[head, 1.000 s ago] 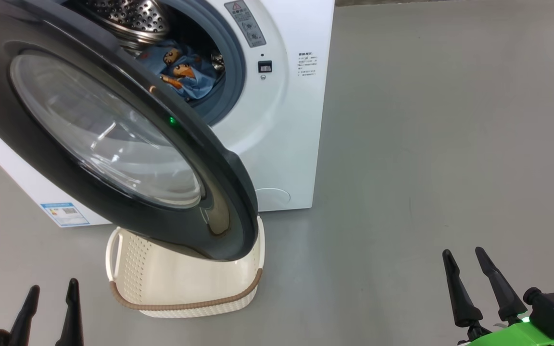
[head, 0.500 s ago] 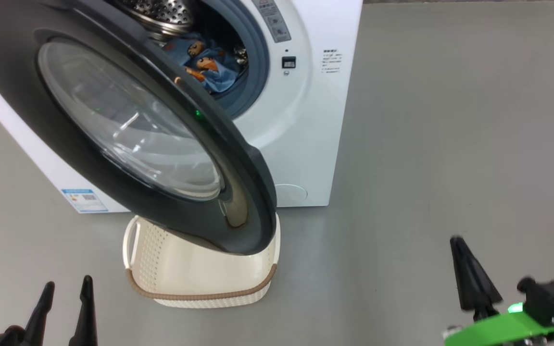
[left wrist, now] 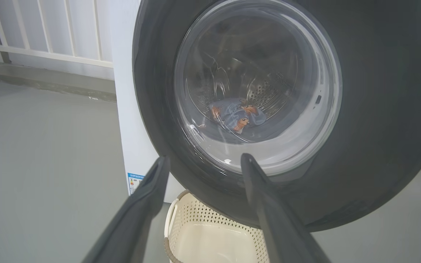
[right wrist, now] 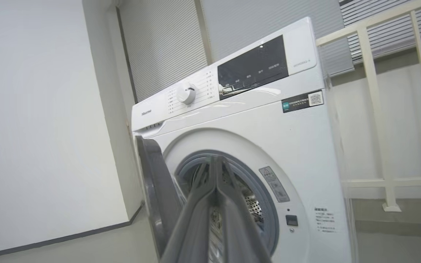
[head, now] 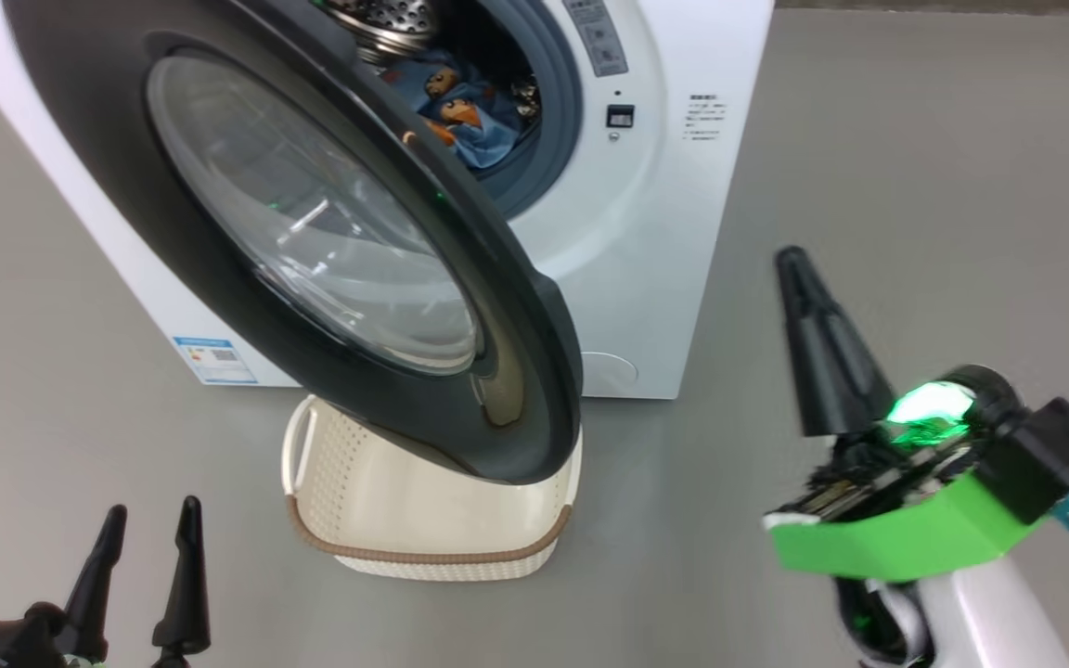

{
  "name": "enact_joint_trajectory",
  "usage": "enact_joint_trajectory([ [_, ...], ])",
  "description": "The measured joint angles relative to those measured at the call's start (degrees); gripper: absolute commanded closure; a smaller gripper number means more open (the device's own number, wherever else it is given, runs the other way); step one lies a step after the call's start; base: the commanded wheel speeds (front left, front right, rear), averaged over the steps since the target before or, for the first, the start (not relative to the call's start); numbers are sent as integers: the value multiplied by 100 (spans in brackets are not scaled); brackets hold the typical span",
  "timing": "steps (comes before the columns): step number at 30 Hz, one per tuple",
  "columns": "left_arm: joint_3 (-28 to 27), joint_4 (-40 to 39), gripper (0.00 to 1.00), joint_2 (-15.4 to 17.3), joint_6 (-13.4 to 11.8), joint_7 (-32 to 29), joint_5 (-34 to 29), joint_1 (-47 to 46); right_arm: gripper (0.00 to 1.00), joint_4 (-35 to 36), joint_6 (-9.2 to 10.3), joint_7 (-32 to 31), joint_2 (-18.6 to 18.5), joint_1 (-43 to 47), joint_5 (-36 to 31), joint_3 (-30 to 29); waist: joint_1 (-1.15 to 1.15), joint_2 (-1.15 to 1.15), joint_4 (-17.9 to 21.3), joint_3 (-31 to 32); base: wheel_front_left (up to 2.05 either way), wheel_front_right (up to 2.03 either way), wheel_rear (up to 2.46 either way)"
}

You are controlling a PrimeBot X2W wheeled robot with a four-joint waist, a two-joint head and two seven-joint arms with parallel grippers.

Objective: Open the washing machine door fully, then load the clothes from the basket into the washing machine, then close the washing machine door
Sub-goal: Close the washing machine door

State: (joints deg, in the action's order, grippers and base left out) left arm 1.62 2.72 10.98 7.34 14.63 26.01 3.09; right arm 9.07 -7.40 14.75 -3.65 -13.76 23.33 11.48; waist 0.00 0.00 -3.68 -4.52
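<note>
**A:** Door (head: 312, 232) is swung well out from the washer (head: 646, 232). It covers the upper left and centre of the head view, with the glass bowl facing us.

**B:** And the clothes?

**A:** Clothes (head: 470, 111) are in the drum, at the top of the frame just past the door's edge. It's blue fabric with orange faces. You can see them through the glass too, mid-frame in the left wrist view.

**B:** Where's the basket?

**A:** Basket (head: 442, 561) is on the floor (head: 915, 139), low and centre, right in front of the washer. The door's bottom edge hangs over its far side.

**B:** What's the right gripper doing?

**A:** Right gripper (head: 787, 255) is up at the right of the frame. Its two fingers are pressed together into one dark spike with nothing between them. It's off the washer, out past the front's right edge. In its own wrist view the pinched fingers line up with the drum mouth, and the door is edge-on at their left.

**B:** And the left?

**A:** Left gripper (head: 153, 506) is at the lower left corner, fingers spread wide and holding nothing. In its wrist view they frame the bottom of the glass and the basket below.
</note>
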Motion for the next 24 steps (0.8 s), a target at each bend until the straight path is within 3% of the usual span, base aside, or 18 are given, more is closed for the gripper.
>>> enact_joint_trajectory([
  [8,52,-96,0,-131,0,0,0,5,100,-59,0,-1,1,-52,-155,1255,0,0,-246,24,0,0,0],
  [17,110,-67,0,-223,-1,0,9,7,100,-1354,0,-1,-14,-38,229,2098,0,0,-397,-62,0,0,0],
  [24,164,-9,0,-281,0,0,63,-102,100,-2458,0,-2,-18,-110,269,2381,0,0,-492,-234,0,0,0],
])
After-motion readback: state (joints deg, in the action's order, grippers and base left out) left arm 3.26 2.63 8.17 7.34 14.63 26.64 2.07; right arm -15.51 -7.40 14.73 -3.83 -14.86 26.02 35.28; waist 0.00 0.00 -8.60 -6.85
